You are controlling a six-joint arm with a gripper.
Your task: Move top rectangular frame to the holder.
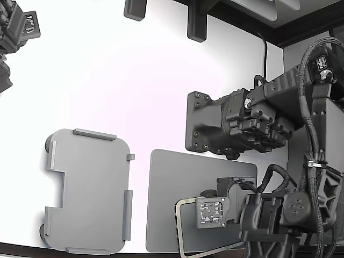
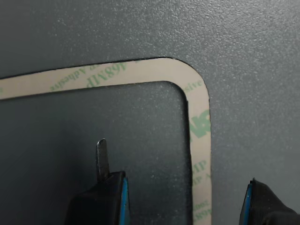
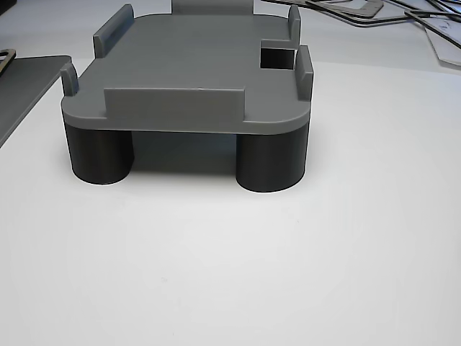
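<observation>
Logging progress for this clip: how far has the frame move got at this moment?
Nothing looks done: the holder is bare. The top rectangular frame lies flat on the dark mat. In hand: the gripper is open just above the frame's corner, one finger inside the frame, the other outside, gripping nothing. Left: grasp, lift, carry and set it in the holder.

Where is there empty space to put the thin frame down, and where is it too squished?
The holder has a bare top between its raised edge tabs. White table lies open above the holder and the dark mat, in the exterior view. It is crowded at that view's lower right: the frame lies on the mat, with the gripper and arm above it.
</observation>
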